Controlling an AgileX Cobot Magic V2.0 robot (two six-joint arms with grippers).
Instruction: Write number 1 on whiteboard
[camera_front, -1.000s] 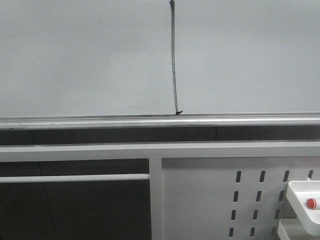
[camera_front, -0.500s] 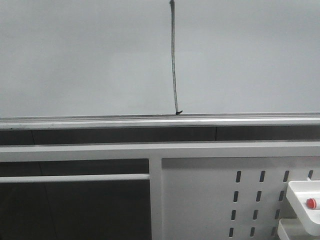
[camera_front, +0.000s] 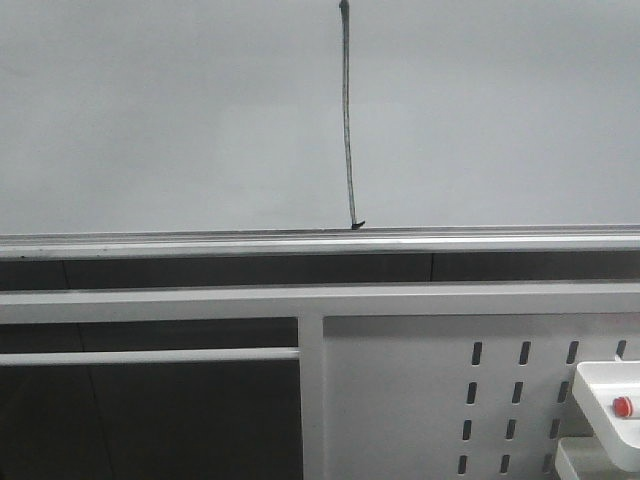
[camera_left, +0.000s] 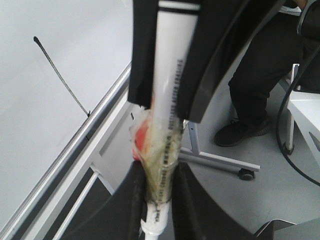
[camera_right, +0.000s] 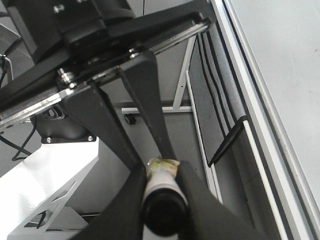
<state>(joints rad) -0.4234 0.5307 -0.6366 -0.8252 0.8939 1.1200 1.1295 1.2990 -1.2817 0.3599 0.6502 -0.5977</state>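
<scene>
Both grippers, left (camera_left: 159, 197) and right (camera_right: 161, 186), clamp markers apart from the number 1 (camera_front: 348, 120).

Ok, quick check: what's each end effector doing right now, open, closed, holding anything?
Left end effector: closed on the marker pen.
Right end effector: closed on a dark-capped cylinder, apparently a marker.

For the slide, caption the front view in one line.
A finished black number 1 on the whiteboard, its tick just above the silver rail.

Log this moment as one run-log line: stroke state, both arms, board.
number 1: drawn on whiteboard, tick at rail | left gripper: shut on marker, off board | right gripper: shut on dark cylinder
</scene>
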